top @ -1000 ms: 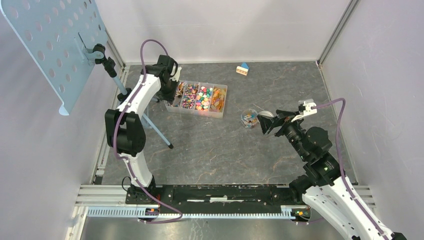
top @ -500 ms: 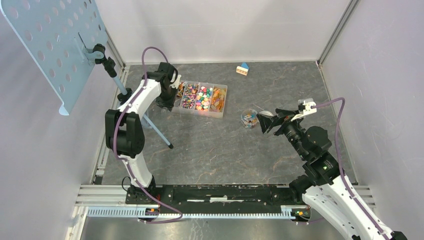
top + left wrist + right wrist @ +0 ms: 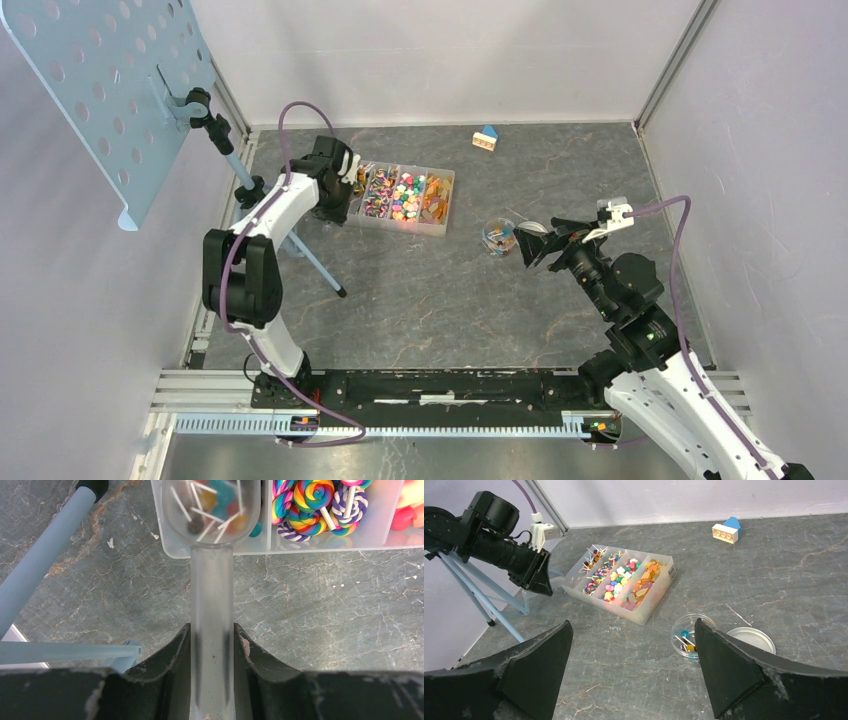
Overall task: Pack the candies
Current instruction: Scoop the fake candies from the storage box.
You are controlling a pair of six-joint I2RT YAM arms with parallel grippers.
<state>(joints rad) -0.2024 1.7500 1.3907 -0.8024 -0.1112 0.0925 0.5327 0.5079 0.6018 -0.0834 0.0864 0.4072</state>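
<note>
Nearest, the right gripper (image 3: pixel 631 624) hangs spread wide high above a small jar (image 3: pixel 679 647) holding a few candies (image 3: pixel 685 634). Farther off, the left gripper (image 3: pixel 212 630) pinches a clear scoop (image 3: pixel 212 580), its bowl empty, over the divided box (image 3: pixel 320 542) of sweets.

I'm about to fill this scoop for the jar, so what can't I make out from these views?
- Top view: the scoop is hidden under the left arm.
- Left wrist view: the scoop's far rim is cut off by the top edge, so the lollipops beneath it can't be counted.
- Right wrist view: a finger covers part of the jar and lid. The jar's contents are too small to count.
</note>
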